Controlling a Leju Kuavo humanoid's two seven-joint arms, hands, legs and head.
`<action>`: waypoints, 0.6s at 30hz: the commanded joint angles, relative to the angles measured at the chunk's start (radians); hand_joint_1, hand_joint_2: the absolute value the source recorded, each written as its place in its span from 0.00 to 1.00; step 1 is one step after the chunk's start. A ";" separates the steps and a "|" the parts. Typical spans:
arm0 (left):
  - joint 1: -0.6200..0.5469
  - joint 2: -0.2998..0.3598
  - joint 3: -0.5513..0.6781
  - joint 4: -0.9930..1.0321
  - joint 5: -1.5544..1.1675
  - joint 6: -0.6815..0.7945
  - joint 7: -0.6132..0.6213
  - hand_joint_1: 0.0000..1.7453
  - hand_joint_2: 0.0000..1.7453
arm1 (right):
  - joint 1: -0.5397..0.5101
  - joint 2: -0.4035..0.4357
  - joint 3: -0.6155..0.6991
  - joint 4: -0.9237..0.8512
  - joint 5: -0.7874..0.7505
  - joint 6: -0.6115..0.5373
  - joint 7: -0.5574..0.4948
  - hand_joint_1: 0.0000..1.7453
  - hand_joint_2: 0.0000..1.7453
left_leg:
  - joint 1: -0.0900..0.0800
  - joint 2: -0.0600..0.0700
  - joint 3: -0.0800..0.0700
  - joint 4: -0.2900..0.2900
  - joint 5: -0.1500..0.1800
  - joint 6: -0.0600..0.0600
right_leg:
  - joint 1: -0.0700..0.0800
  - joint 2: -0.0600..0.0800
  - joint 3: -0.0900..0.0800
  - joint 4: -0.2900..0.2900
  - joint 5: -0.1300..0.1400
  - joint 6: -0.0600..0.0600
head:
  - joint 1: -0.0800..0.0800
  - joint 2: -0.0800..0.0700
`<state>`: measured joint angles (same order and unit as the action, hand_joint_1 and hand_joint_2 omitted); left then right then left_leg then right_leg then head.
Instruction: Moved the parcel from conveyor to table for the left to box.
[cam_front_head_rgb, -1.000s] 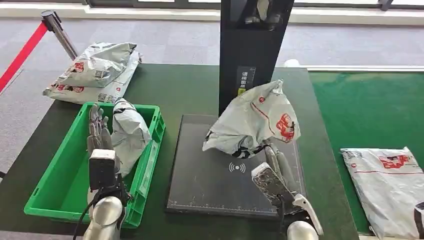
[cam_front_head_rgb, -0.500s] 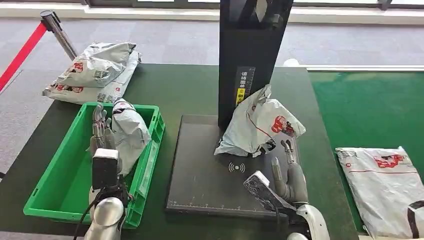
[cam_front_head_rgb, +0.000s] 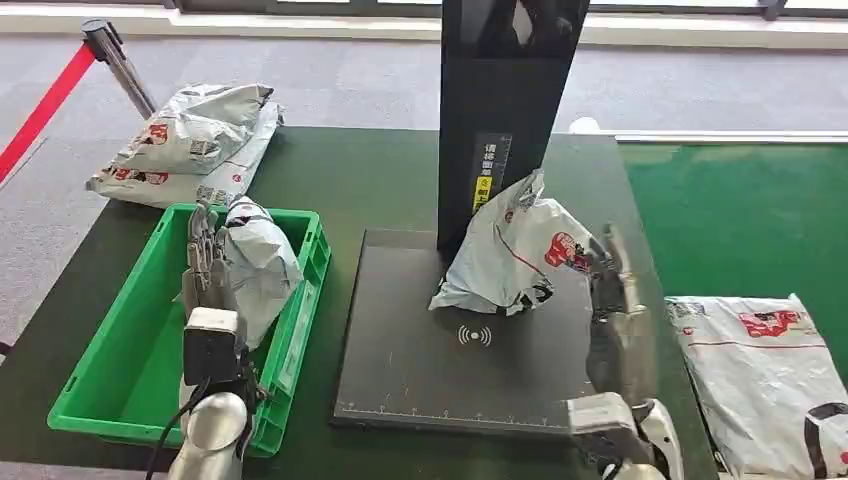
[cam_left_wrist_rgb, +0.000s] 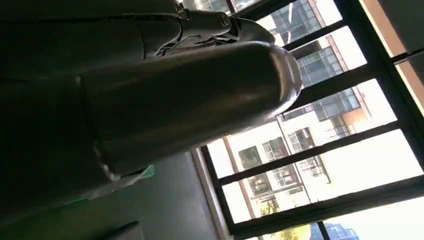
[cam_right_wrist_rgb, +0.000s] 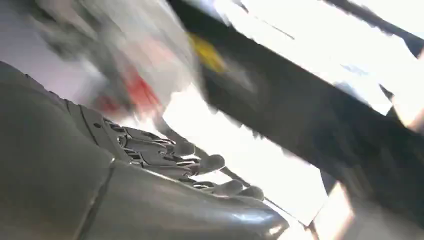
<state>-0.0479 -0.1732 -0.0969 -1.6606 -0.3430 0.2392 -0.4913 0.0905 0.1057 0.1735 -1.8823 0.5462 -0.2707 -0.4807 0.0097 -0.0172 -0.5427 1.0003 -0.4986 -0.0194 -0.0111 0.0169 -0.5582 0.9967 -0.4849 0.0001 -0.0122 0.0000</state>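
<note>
Now the grey parcel (cam_front_head_rgb: 517, 250) with red print sits in the middle of the frame on the dark scan pad (cam_front_head_rgb: 420, 360), leaning against the tall black scanner post (cam_front_head_rgb: 500, 110). It is on the table (cam_front_head_rgb: 380, 170), not on the green conveyor (cam_front_head_rgb: 740, 220) at the right. The right hand (cam_front_head_rgb: 612, 285) is just beside the parcel, at its right edge, blurred, with its fingers apart and nothing in them, so the put-down step looks done. At the lower left, the left hand (cam_front_head_rgb: 203, 262) is inside the green bin (cam_front_head_rgb: 120, 360), right next to a wrapped grey parcel (cam_front_head_rgb: 258, 265) that stands there; I cannot tell if its fingers grip that one or just rest on it. More grey bags (cam_front_head_rgb: 190, 140) lie at the upper left, and another bag (cam_front_head_rgb: 780, 380) waits on the conveyor at the lower right. Next, I think the left hand must let go of its bin parcel, cross to the pad, and grab the leaning parcel gently so it does not tip.
</note>
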 joint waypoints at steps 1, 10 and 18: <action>-0.053 0.011 -0.185 0.017 0.050 0.057 -0.026 0.00 0.00 | 0.049 0.118 -0.207 -0.154 -0.067 -0.352 -0.159 0.00 0.00 | 0.000 -0.005 -0.002 0.000 0.002 0.001 | 0.000 -0.007 0.001 0.000 0.000 0.000 | 0.000 0.000; -0.029 0.031 -0.193 0.007 0.103 0.043 -0.063 0.00 0.00 | 0.043 0.121 -0.182 -0.121 -0.043 -0.427 -0.207 0.00 0.00 | 0.000 0.001 0.001 0.000 0.001 0.001 | 0.000 -0.001 0.001 -0.001 0.001 0.000 | 0.000 0.000; -0.107 0.077 -0.307 0.102 -0.056 -0.078 0.011 0.00 1.00 | -0.001 0.108 -0.135 -0.132 -0.060 -0.427 -0.217 0.00 0.00 | 0.000 0.002 0.001 -0.002 0.002 0.001 | 0.000 -0.002 0.002 -0.001 0.002 0.000 | 0.000 0.000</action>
<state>-0.0597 -0.1701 -0.2640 -1.6827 -0.2232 0.2468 -0.5573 0.1383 0.2045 0.0641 -2.0180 0.4883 -0.6943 -0.6859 0.0095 -0.0154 -0.5417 1.0003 -0.4989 -0.0188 -0.0113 0.0181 -0.5575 0.9971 -0.4845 0.0007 -0.0126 0.0000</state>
